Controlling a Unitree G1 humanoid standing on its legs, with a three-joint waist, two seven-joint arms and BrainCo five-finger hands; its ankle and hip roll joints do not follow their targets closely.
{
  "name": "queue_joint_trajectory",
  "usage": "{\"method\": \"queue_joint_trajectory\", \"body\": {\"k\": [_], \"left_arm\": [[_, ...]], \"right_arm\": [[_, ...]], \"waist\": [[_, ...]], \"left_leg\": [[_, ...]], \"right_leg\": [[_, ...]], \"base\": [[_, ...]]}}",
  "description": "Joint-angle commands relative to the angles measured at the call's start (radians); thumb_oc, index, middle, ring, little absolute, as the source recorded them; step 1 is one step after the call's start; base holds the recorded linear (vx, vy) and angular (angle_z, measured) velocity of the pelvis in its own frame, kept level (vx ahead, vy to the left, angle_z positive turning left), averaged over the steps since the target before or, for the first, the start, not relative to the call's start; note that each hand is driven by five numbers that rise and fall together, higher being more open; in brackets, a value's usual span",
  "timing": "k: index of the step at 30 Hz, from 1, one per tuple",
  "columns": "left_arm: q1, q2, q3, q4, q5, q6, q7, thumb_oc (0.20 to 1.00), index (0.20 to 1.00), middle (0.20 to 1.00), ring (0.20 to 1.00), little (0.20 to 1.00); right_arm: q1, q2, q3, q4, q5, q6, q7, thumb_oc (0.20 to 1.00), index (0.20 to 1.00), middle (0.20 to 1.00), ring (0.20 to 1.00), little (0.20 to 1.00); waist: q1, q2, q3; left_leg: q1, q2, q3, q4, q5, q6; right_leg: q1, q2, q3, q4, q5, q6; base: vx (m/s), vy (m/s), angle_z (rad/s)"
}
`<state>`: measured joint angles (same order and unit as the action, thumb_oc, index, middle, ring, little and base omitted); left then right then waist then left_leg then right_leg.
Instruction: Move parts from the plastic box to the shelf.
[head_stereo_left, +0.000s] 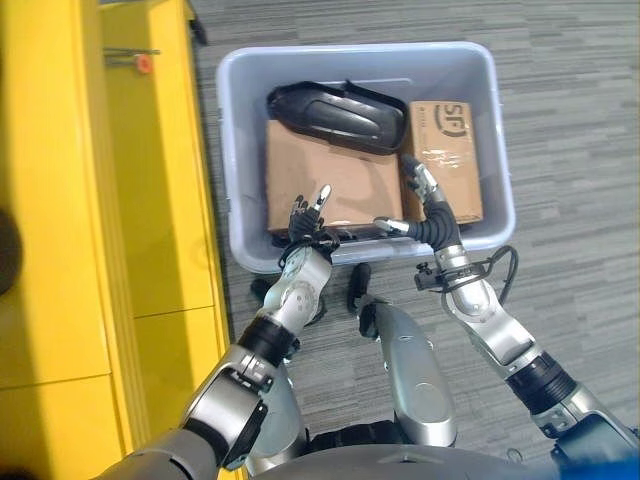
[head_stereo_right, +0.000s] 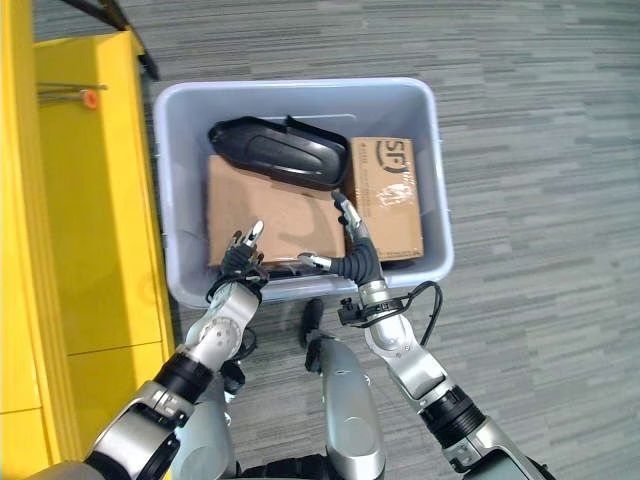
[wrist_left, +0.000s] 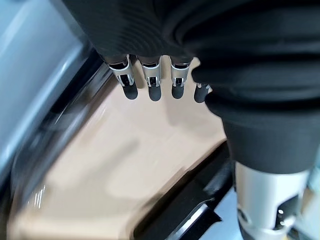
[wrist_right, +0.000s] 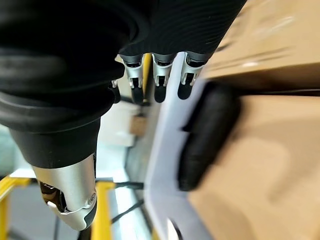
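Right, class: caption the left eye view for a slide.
Both open hands, left and right, reach into the grey plastic box.

The box (head_stereo_left: 238, 150) stands on the floor (head_stereo_left: 570, 130), the shelf (head_stereo_left: 150, 180) just to its left. In it lie a large carton (head_stereo_left: 320, 180) at left, a small carton (head_stereo_left: 445, 150) at right, and a part (head_stereo_left: 335, 112) across the large one's far end.

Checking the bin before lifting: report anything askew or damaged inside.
Nothing looks damaged. The black part lies askew, propped across the large cardboard box, its end by the small box, in the plastic box.
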<state>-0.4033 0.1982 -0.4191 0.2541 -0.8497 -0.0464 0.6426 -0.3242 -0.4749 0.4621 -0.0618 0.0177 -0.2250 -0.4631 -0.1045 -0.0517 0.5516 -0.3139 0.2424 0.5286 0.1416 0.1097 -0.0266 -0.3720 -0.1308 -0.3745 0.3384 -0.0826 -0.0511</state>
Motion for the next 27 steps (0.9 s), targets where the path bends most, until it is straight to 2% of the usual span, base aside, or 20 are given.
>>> {"method": "queue_joint_trajectory", "body": {"k": [1,4,6,7,8,9,10,11,12,14,15,17,19,23,25,27], "left_arm": [[0.035,0.039,-0.029,-0.095,0.163,0.016,-0.134,1.000,1.000,1.000,1.000,1.000],[0.054,0.073,-0.047,-0.130,0.212,0.046,-0.197,1.000,1.000,1.000,1.000,1.000],[0.075,0.096,-0.063,-0.132,0.212,0.054,-0.210,1.000,1.000,1.000,1.000,1.000],[0.079,0.103,-0.068,-0.125,0.216,0.063,-0.231,1.000,1.000,1.000,1.000,1.000],[0.081,0.105,-0.069,-0.123,0.217,0.063,-0.238,1.000,1.000,1.000,1.000,1.000],[0.085,0.112,-0.075,-0.119,0.233,0.053,-0.262,1.000,1.000,1.000,1.000,1.000],[0.084,0.114,-0.077,-0.119,0.235,0.054,-0.264,1.000,1.000,1.000,1.000,1.000],[0.071,0.130,-0.084,-0.127,0.254,0.060,-0.278,1.000,1.000,1.000,1.000,1.000],[0.048,0.147,-0.087,-0.132,0.272,0.070,-0.295,1.000,1.000,1.000,1.000,1.000],[0.028,0.158,-0.086,-0.143,0.288,0.087,-0.308,1.000,1.000,1.000,1.000,1.000],[0.022,0.180,-0.078,-0.163,0.282,0.093,-0.311,1.000,1.000,1.000,1.000,1.000],[0.019,0.195,-0.065,-0.186,0.270,0.111,-0.329,1.000,1.000,1.000,1.000,1.000],[0.011,0.195,-0.070,-0.208,0.236,0.120,-0.315,1.000,1.000,1.000,1.000,1.000],[0.015,0.166,-0.097,-0.209,0.238,0.100,-0.315,1.000,1.000,1.000,1.000,1.000],[0.014,0.162,-0.105,-0.202,0.238,0.090,-0.317,1.000,1.000,1.000,1.000,1.000],[0.020,0.158,-0.118,-0.202,0.232,0.078,-0.331,1.000,1.000,1.000,1.000,1.000]], "right_arm": [[-0.075,-0.064,-0.033,-0.081,-0.175,-0.057,-0.116,1.000,1.000,1.000,1.000,1.000],[-0.126,-0.111,-0.046,-0.059,-0.163,-0.020,-0.142,1.000,1.000,1.000,1.000,1.000],[-0.152,-0.146,-0.063,-0.023,-0.151,0.007,-0.121,1.000,1.000,1.000,1.000,1.000],[-0.169,-0.165,-0.064,-0.003,-0.164,0.018,-0.118,1.000,1.000,1.000,1.000,1.000],[-0.170,-0.168,-0.065,0.003,-0.166,0.018,-0.117,1.000,1.000,1.000,1.000,1.000],[-0.170,-0.177,-0.070,0.033,-0.224,0.044,-0.109,1.000,1.000,1.000,1.000,1.000],[-0.173,-0.178,-0.069,0.039,-0.228,0.045,-0.111,1.000,1.000,1.000,1.000,1.000],[-0.197,-0.187,-0.067,0.067,-0.247,0.052,-0.121,1.000,1.000,1.000,1.000,1.000],[-0.225,-0.197,-0.066,0.082,-0.264,0.093,-0.119,1.000,1.000,1.000,1.000,1.000],[-0.251,-0.208,-0.067,0.097,-0.267,0.109,-0.115,1.000,1.000,1.000,1.000,1.000],[-0.296,-0.220,-0.071,0.122,-0.275,0.122,-0.083,1.000,1.000,1.000,1.000,1.000],[-0.364,-0.256,-0.060,0.139,-0.245,0.157,-0.048,1.000,1.000,1.000,1.000,1.000],[-0.445,-0.292,-0.037,0.158,-0.226,0.207,0.005,1.000,1.000,1.000,1.000,1.000],[-0.549,-0.316,0.028,0.251,-0.236,0.256,0.065,1.000,1.000,1.000,1.000,1.000],[-0.579,-0.326,0.048,0.282,-0.232,0.275,0.091,1.000,1.000,1.000,1.000,1.000],[-0.611,-0.336,0.089,0.356,-0.231,0.325,0.116,1.000,1.000,1.000,1.000,1.000]], "waist": [[0.038,-0.015,-0.032],[0.067,-0.025,-0.032],[0.086,-0.031,-0.032],[0.088,-0.031,-0.032],[0.087,-0.031,-0.032],[0.085,-0.029,-0.032],[0.085,-0.029,-0.032],[0.086,-0.031,-0.032],[0.081,-0.041,-0.032],[0.076,-0.048,-0.032],[0.088,-0.051,-0.032],[0.114,-0.055,-0.032],[0.127,-0.049,-0.032],[0.147,-0.029,-0.032],[0.149,-0.021,-0.032],[0.157,-0.004,-0.032]], "left_leg": [[0.045,-0.034,-0.061,0.129,-0.171,-0.054],[0.072,-0.048,-0.070,0.114,-0.184,-0.039],[0.095,-0.051,-0.084,0.119,-0.186,-0.028],[0.109,-0.060,-0.112,0.123,-0.197,-0.010],[0.111,-0.065,-0.123,0.123,-0.201,-0.005],[0.125,-0.077,-0.163,0.117,-0.209,0.011],[0.128,-0.078,-0.168,0.113,-0.209,0.012],[0.138,-0.078,-0.194,0.092,-0.212,0.014],[0.125,-0.079,-0.218,0.073,-0.193,0.024],[0.119,-0.079,-0.247,0.063,-0.196,0.025],[0.123,-0.054,-0.231,0.040,-0.178,0.007],[0.111,-0.039,-0.242,0.032,-0.155,-0.013],[0.095,-0.013,-0.228,0.015,-0.122,-0.040],[0.065,0.012,-0.233,-0.012,-0.076,-0.071],[0.054,0.017,-0.234,-0.021,-0.062,-0.079],[0.056,0.021,-0.245,-0.038,-0.061,-0.095]], "right_leg": [[0.085,0.043,0.043,-0.092,-0.031,0.105],[0.125,0.044,0.016,-0.067,-0.048,0.101],[0.125,0.049,0.006,0.055,-0.077,0.108],[0.088,0.036,0.046,0.184,-0.089,0.126],[0.075,0.031,0.063,0.214,-0.087,0.132],[0.059,-0.001,0.111,0.233,-0.075,0.148],[0.065,-0.005,0.117,0.218,-0.073,0.151],[0.096,-0.029,0.161,0.101,-0.039,0.170],[0.104,-0.046,0.216,-0.045,0.050,0.190],[0.114,-0.047,0.245,-0.134,0.092,0.203],[0.139,-0.053,0.200,-0.186,0.114,0.204],[0.155,-0.059,0.168,-0.206,0.120,0.207],[0.150,-0.057,0.125,-0.193,0.101,0.195],[0.134,-0.051,0.077,-0.175,0.070,0.172],[0.120,-0.048,0.065,-0.162,0.060,0.164],[0.110,-0.050,0.054,-0.128,0.022,0.163]], "base": [[-0.08,0.144,0.34],[-0.07,0.122,0.22],[0.02,0.084,0.22],[0.03,0.070,0.07],[0.11,-0.038,0.13],[0.10,-0.076,0.47],[0.11,-0.275,0.60],[-0.05,-0.471,0.56],[-0.05,-0.501,0.25],[-0.02,-0.400,0.75],[0.02,-0.460,1.04],[0.01,-0.300,0.36],[0.00,-0.158,-0.09],[0.00,-0.094,-0.07],[0.01,-0.061,0.01],[0.03,-0.071,0.09]]}}
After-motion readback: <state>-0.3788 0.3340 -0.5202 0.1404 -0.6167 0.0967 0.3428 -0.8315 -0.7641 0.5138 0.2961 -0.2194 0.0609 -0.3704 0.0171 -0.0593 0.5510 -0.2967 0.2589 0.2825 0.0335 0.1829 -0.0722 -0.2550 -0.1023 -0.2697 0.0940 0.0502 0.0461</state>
